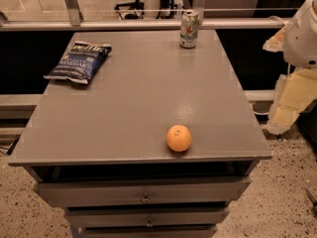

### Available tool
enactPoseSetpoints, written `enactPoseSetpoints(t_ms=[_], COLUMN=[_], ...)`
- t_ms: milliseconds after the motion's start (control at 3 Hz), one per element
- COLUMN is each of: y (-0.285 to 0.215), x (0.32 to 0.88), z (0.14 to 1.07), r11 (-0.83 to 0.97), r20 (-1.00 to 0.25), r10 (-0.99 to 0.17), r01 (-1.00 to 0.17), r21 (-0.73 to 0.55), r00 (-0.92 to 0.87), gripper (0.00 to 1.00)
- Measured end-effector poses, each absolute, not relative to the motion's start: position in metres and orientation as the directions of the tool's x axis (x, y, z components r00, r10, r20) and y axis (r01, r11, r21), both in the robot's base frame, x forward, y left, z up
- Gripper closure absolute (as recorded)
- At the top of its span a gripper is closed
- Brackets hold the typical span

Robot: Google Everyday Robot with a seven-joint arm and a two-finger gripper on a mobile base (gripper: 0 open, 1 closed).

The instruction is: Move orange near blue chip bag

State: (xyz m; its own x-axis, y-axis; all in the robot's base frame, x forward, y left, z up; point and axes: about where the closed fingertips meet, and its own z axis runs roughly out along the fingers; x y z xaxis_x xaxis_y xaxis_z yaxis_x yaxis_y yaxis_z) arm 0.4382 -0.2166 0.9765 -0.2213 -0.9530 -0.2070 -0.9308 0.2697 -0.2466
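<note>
The orange [179, 138] is a small round fruit near the front edge of the grey table top [143, 93], right of centre. The blue chip bag [79, 61] lies flat at the back left of the table, dark navy with white "VINEGAR" lettering. The two are far apart, on a diagonal across the table. My arm [302, 31] is off the table's right side, and my gripper [283, 117] hangs below it beside the right edge, away from the orange and holding nothing I can see.
A green-and-white soda can [189, 29] stands upright at the back edge, right of centre. The table is a drawer cabinet with drawers [143, 195] below its front. A rail and glass wall run behind it. Speckled floor surrounds it.
</note>
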Motion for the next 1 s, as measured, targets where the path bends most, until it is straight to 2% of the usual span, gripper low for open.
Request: enactPoseSetpoints(t_ms=[333, 667, 1000], y=[-0.212, -0.190, -0.143], x=[0.439, 0.435, 0.435], z=[0.970, 0.939, 0.902], r11=[0.256, 0.220, 0.174], r20=[-0.217, -0.306, -0.495], r10=[-0.955, -0.940, -0.866], r01=[-0.934, -0.952, -0.972], r21=[-0.249, -0.213, -0.157], r00=[-0.204, -0.149, -0.075], gripper=[0.00, 0.00, 0.00])
